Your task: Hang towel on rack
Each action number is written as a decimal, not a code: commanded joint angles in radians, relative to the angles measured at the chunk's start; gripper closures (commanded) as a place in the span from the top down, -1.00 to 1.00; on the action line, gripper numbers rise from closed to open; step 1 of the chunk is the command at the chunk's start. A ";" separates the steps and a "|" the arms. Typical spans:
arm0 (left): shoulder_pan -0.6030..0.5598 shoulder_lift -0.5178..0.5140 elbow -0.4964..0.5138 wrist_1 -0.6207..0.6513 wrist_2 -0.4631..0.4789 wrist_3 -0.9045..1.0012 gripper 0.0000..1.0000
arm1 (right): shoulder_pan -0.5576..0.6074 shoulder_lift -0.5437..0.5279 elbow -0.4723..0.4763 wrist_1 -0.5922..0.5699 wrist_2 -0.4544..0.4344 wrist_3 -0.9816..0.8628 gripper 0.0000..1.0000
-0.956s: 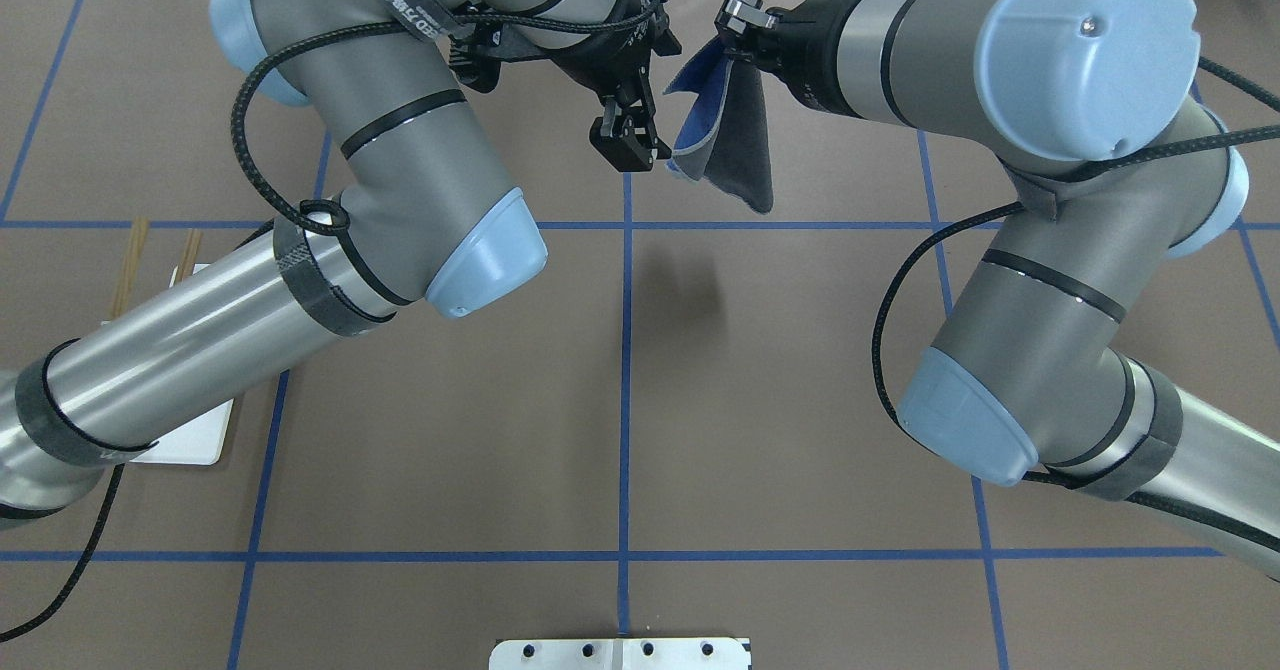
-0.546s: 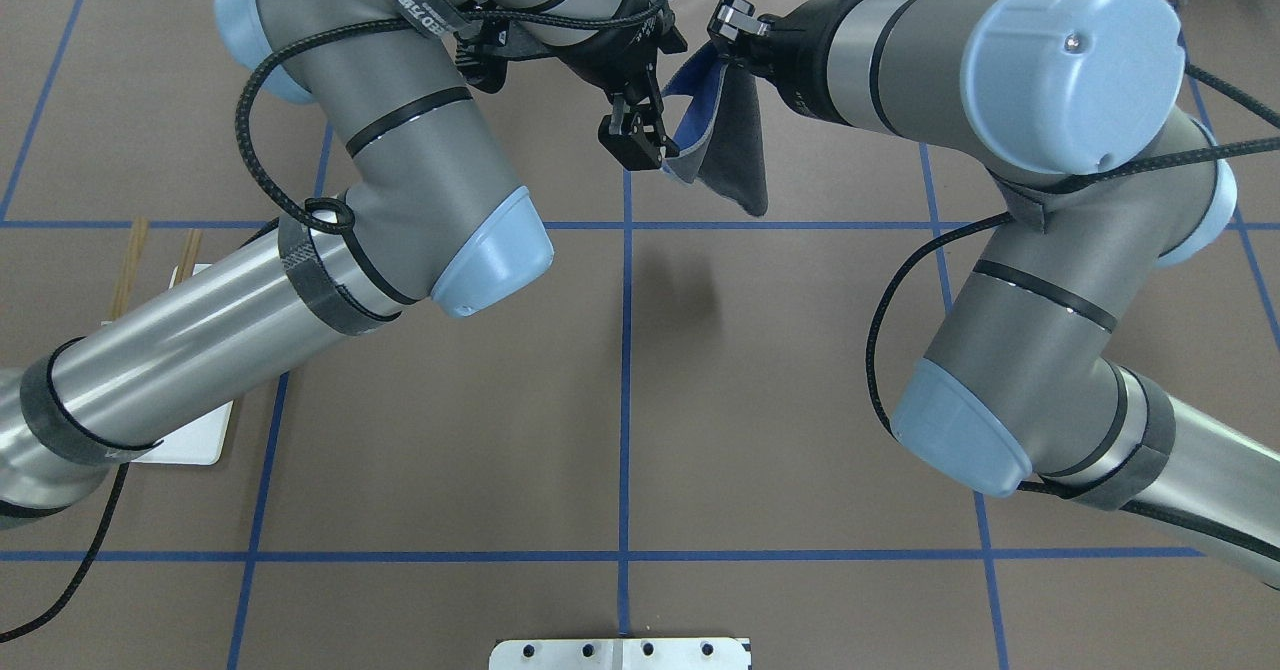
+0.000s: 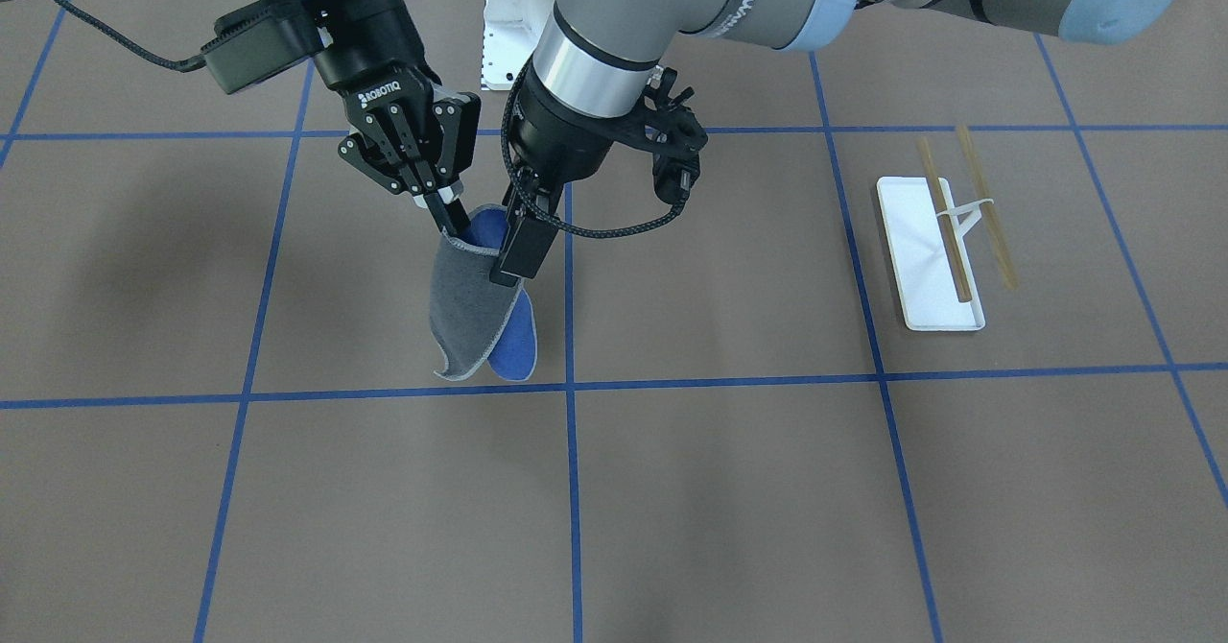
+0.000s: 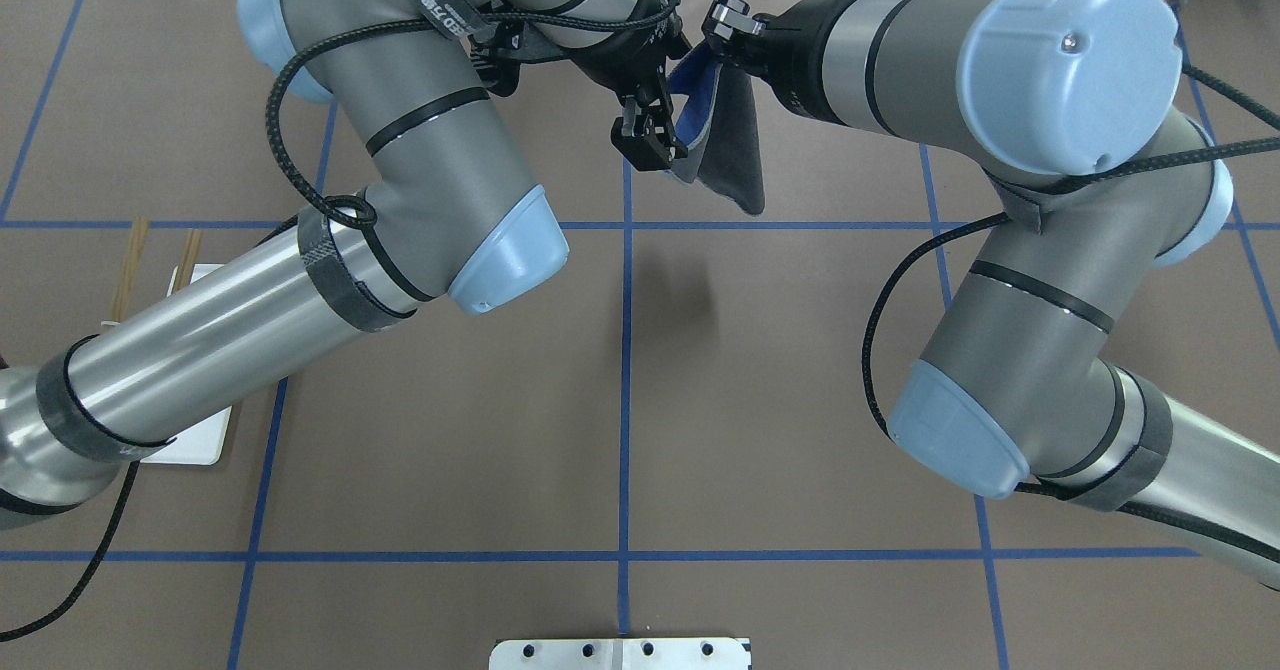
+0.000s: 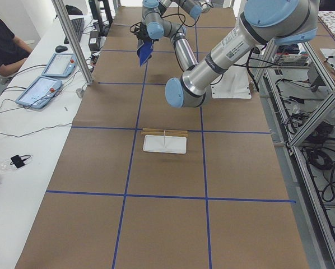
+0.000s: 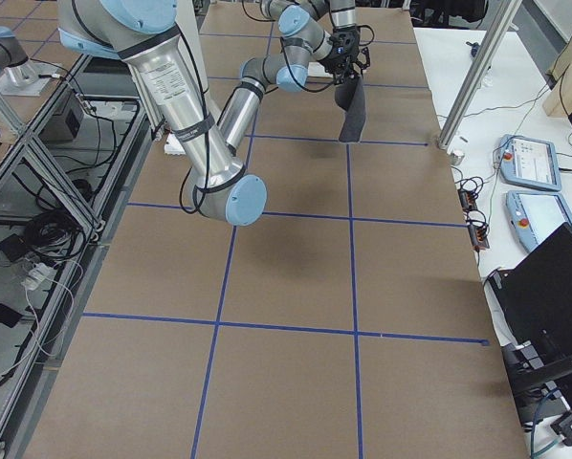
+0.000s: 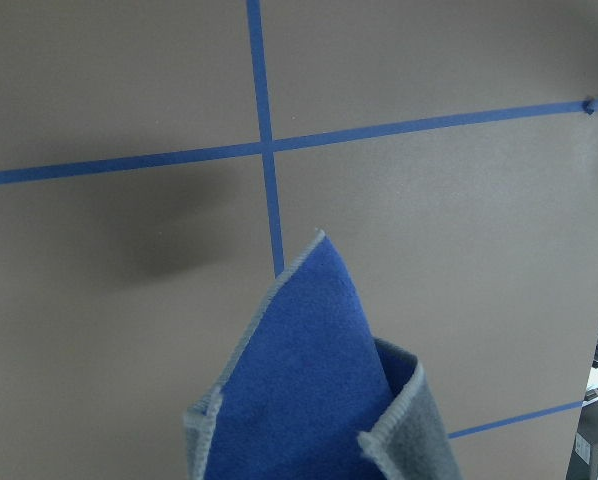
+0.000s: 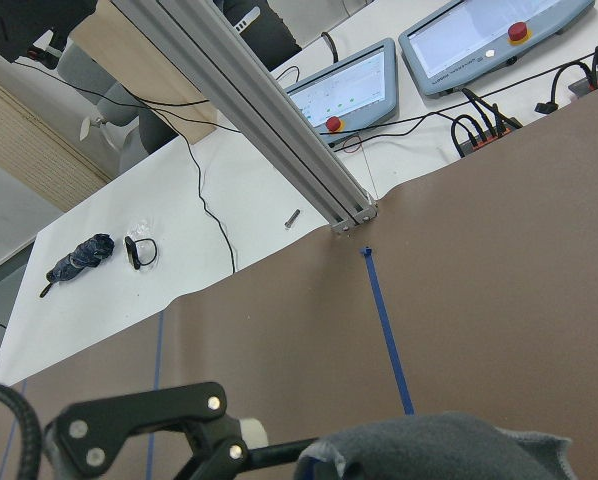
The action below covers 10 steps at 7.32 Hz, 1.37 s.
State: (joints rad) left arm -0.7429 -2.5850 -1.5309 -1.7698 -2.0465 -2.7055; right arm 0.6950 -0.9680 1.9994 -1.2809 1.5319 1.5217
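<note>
The brown table (image 3: 729, 489), crossed by blue tape lines (image 3: 568, 489), fills every wide view. The rack (image 3: 932, 264) stands at the right of the front-facing view, with its white tray flat on the table and two wooden rods above it. In the overhead view it sits at the left edge, partly hidden under my left arm.

The towel (image 3: 468, 302) is well apart from the rack. It hangs in the air, upper left of centre in the front-facing view. It is folded with the grey side out and the blue side showing inside and below. Its shadow (image 4: 682, 290) lies apart from it on the table.

My right gripper (image 3: 446, 221) has its fingers pinched tight on the towel's top corner and carries it. My left gripper (image 3: 513, 264) sits against the towel's upper edge, just beside the right one. I cannot tell whether its fingers have closed on the cloth.
</note>
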 commanded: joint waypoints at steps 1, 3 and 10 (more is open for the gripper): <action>0.014 0.000 0.002 -0.006 0.000 0.000 0.91 | 0.000 0.000 0.010 -0.002 0.001 0.000 -1.00; 0.017 0.000 0.000 -0.011 0.000 -0.040 -0.14 | 0.000 -0.001 0.010 -0.002 0.001 0.000 -1.00; 0.013 0.009 -0.014 -0.060 -0.001 -0.031 -1.00 | 0.003 -0.008 0.018 0.000 0.002 -0.002 -1.00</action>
State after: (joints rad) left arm -0.7290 -2.5777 -1.5441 -1.8161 -2.0478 -2.7427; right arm 0.6979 -0.9756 2.0139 -1.2809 1.5340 1.5189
